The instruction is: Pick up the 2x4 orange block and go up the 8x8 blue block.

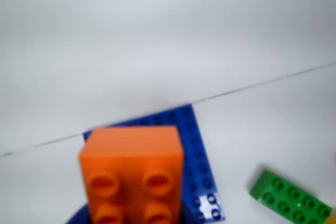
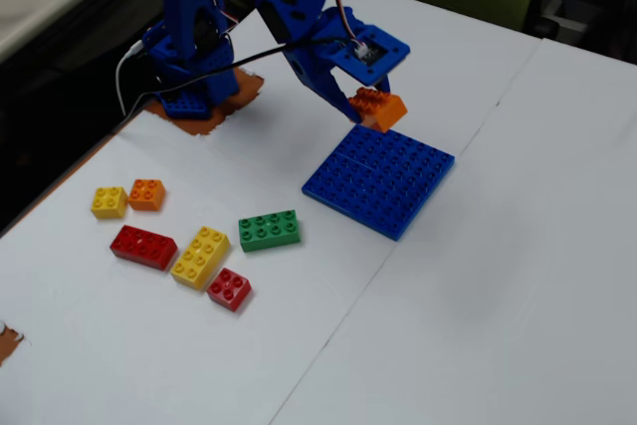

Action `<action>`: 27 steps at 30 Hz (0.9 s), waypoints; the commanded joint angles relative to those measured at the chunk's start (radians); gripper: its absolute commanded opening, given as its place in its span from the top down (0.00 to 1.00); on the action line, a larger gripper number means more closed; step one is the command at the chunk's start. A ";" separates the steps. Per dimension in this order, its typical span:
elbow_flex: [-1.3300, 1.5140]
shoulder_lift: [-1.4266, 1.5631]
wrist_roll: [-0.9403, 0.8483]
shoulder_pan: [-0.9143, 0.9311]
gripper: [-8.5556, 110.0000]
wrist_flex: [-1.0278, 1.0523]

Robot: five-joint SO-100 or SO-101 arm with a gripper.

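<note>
So at this point the gripper had the 2x4 orange block clamped between its fingers, lifted clear of the table. In the fixed view the brick hung just past the 12 o'clock edge of the 8x8 blue block, tilted a bit, with a gap showing between it and the plate, so not touching. The plate itself lay flat roughly in the middle of the table.

The wrist view was blurry, but the orange block filled the lower middle with its studs facing the camera, and the blue plate peeked out behind it and off to its 3 o'clock side. A green brick sat further out at about 4 o'clock, well apart from the plate.

Back in the fixed view, the loose bricks were all off at roughly 8 o'clock from the plate: the green brick nearest, then a yellow eight-stud brick with a small red brick just beside it, a long red brick, and a small yellow brick next to a small orange brick. The arm's base stood at the table's 11 o'clock corner.
</note>
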 commanded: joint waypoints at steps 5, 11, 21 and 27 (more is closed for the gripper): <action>-0.120 -0.129 -0.156 -0.044 0.91 0.046; -0.239 -0.213 -0.258 -0.044 0.91 0.106; -0.239 -0.232 -0.324 -0.051 0.91 0.239; -0.244 -0.233 -0.282 -0.052 0.91 0.270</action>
